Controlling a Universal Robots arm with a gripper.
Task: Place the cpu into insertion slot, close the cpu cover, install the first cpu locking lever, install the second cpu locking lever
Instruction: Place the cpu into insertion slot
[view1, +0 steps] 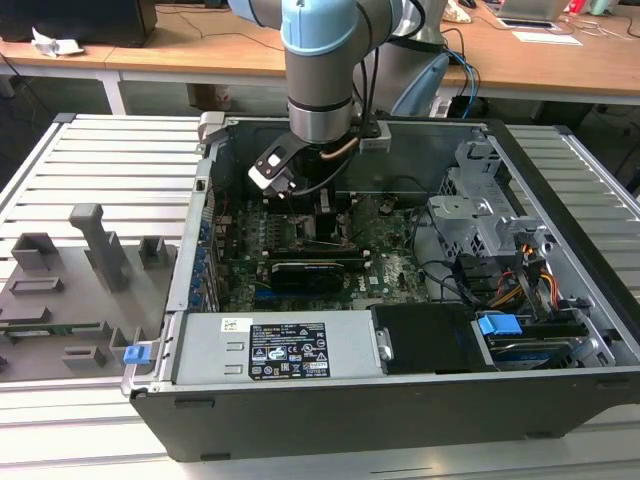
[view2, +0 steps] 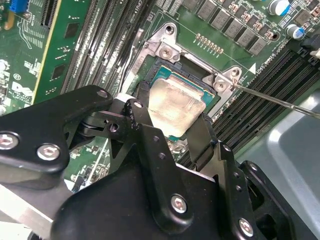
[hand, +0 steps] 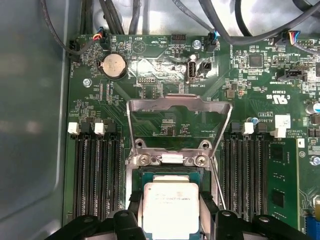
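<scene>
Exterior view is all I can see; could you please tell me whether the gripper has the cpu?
Observer: Yes. In both wrist views the gripper is shut on the cpu, gripping two opposite edges.
Operator: Thank you. Where is it relative to the slot?
Observer: It is directly over the slot; I cannot tell whether it is fully seated.
Operator: And the cover?
Observer: In the first wrist view the cover stands raised open on its hinge, clear of the cpu.
</scene>
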